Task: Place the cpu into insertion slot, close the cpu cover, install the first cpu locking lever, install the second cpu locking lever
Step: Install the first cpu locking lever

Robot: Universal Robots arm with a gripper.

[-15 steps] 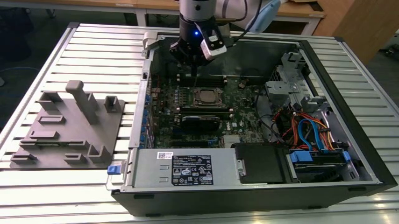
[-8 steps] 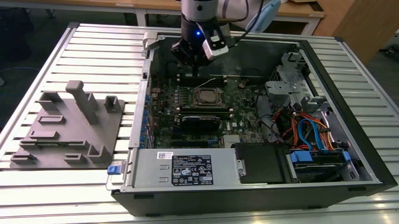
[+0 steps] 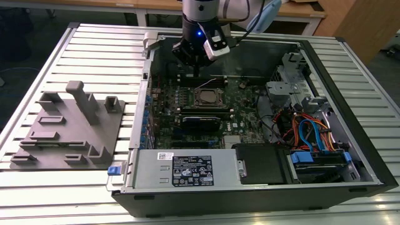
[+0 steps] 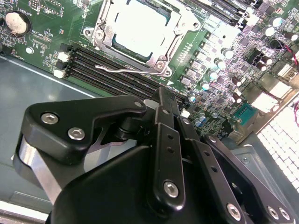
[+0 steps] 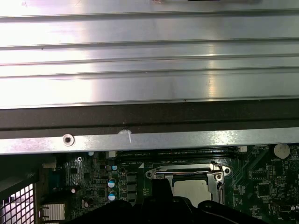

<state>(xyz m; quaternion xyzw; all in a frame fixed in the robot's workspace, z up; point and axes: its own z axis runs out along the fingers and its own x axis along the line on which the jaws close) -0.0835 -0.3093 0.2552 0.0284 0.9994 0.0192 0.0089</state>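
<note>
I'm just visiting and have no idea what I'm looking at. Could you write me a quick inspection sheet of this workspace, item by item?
Surface: ribbed metal table carrying an open computer case lying on its side.
Job's things: the cpu sits in the insertion slot; the cpu cover lies closed around it; a thin wire lever runs along the cover's edge, whether latched I cannot tell.
Clutter: grey fixture plate with upright blocks, on the exterior view's left.
Grippers: the gripper hangs inside the case, just beyond the socket.
Cables: blue and orange wires bundled inside the case, on the exterior view's right.
Surroundings: wooden desks behind the table.
</note>
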